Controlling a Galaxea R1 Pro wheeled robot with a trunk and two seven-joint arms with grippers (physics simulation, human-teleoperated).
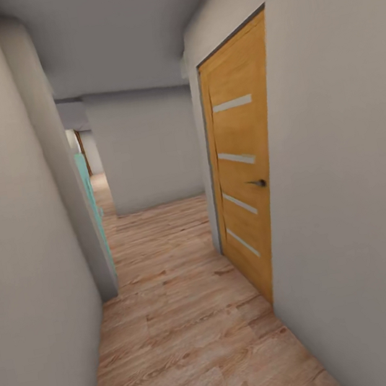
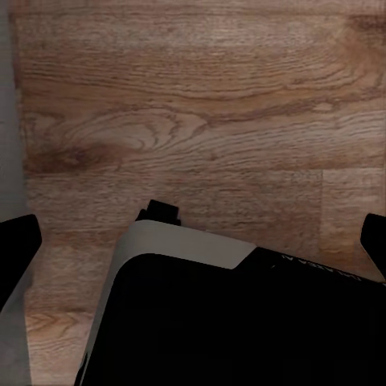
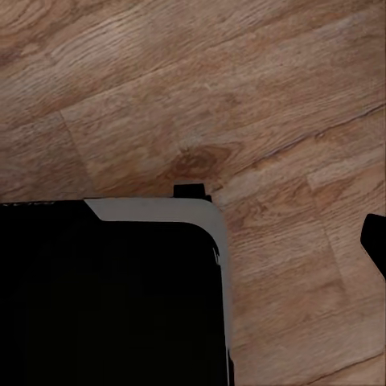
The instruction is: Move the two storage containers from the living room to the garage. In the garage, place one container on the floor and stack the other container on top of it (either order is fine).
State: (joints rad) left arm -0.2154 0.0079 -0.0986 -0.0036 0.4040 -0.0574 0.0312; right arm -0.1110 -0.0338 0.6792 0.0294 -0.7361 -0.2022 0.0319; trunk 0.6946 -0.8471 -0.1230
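The two storage containers are out of view, and so are the living room and the garage. I am in a narrow corridor with a light wood-plank floor [image 1: 189, 319]. My left gripper [image 2: 199, 232] hangs open over the planks, with dark fingers [image 2: 18, 249] at both edges of the left wrist view and nothing between them. My right gripper [image 3: 197, 237] is also spread wide and empty. One of its fingers [image 3: 375, 241] shows at the edge, the other is lost against my black base [image 3: 104, 297].
A shut orange-wood door [image 1: 245, 165] with pale stripes and a dark handle [image 1: 258, 182] stands in the right wall. The corridor runs ahead to a grey wall [image 1: 145, 151] and opens to the left past a teal edge [image 1: 90, 197]. Grey walls close in on both sides.
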